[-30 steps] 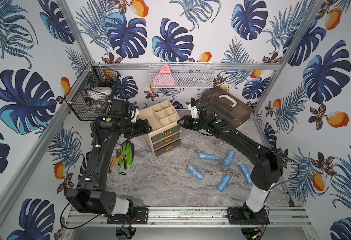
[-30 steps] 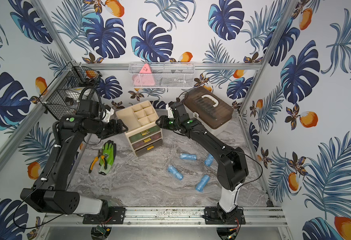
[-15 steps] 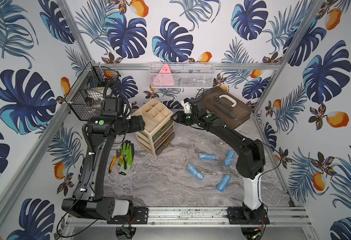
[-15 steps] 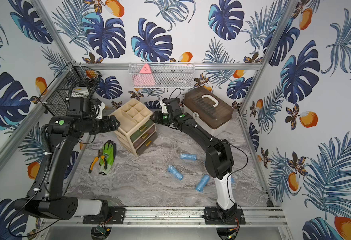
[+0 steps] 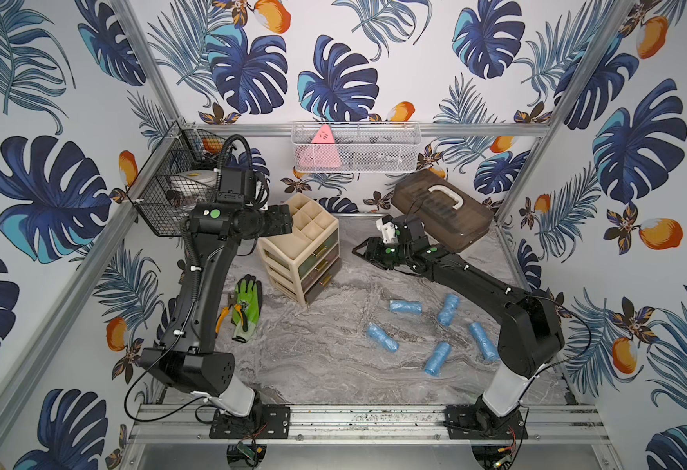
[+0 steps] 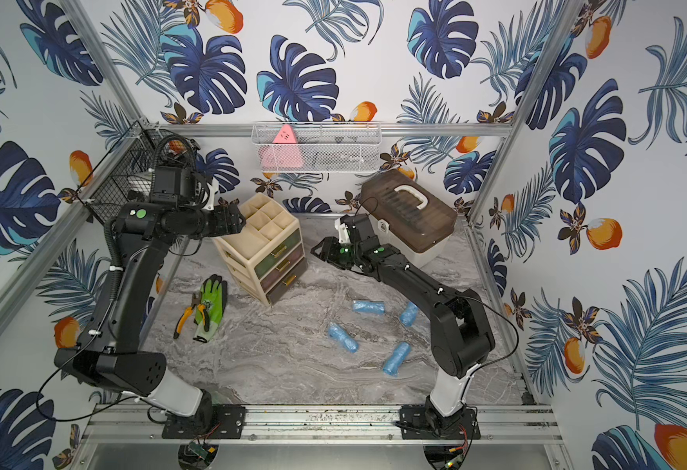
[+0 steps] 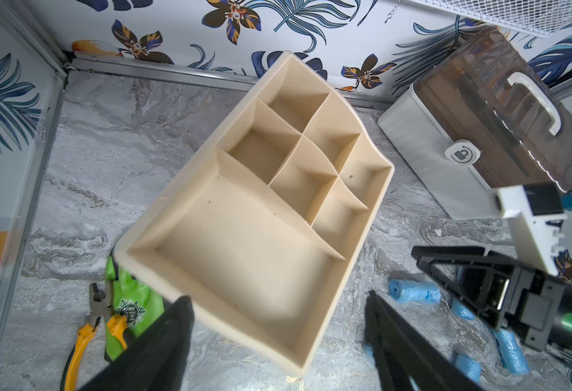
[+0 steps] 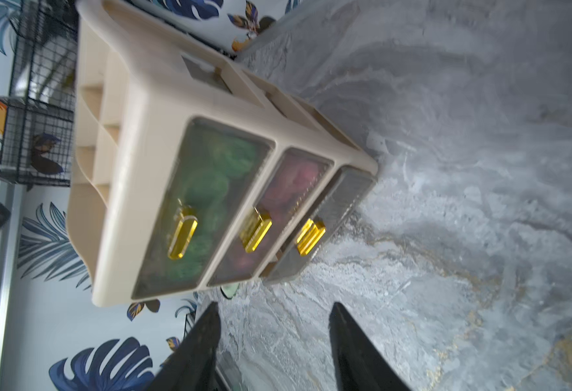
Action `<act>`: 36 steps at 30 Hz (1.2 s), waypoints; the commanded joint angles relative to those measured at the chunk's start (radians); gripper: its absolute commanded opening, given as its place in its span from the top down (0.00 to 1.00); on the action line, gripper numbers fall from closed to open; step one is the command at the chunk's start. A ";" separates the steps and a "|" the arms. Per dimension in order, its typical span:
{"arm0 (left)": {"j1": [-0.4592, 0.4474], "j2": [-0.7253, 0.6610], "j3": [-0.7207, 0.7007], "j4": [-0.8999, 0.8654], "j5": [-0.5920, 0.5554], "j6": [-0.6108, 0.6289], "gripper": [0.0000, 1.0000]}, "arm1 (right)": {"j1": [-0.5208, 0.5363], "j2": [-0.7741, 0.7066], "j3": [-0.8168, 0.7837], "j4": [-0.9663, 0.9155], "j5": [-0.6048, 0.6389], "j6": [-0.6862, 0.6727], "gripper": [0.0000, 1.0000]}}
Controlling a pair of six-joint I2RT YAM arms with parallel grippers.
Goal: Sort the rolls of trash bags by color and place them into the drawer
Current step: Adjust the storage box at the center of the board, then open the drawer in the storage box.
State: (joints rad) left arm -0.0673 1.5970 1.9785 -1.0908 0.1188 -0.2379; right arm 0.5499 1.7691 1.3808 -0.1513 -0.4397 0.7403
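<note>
Five blue rolls lie loose on the surface toward its front-right corner. Bottom drawer is ajar and looks empty, its handle just ahead of right gripper, whose jaws are parted and empty. It's likely the nearer one for the pull. Left gripper is spread wide over the drawer unit, holding nothing.

Five light-blue rolls lie scattered and separate on the counter. In the beige drawer unit, the top drawer contains green rolls. The middle drawer contains pink rolls. The bottom drawer protrudes slightly.
</note>
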 commanded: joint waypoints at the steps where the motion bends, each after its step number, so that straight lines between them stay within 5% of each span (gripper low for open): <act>1: -0.035 0.041 0.028 -0.001 -0.075 0.026 0.13 | 0.008 -0.014 -0.069 0.115 -0.061 0.075 0.48; 17: -0.072 0.113 -0.038 0.057 -0.206 0.074 0.12 | 0.123 0.297 -0.117 0.479 -0.135 0.347 0.57; 36: -0.072 0.111 -0.111 0.106 -0.191 0.073 0.12 | 0.129 0.396 -0.038 0.521 -0.073 0.384 0.66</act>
State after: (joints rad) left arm -0.1387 1.7172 1.8816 -0.9768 -0.0769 -0.1612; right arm 0.6781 2.1601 1.3300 0.3279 -0.5323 1.1168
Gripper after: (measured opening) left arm 0.876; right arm 0.345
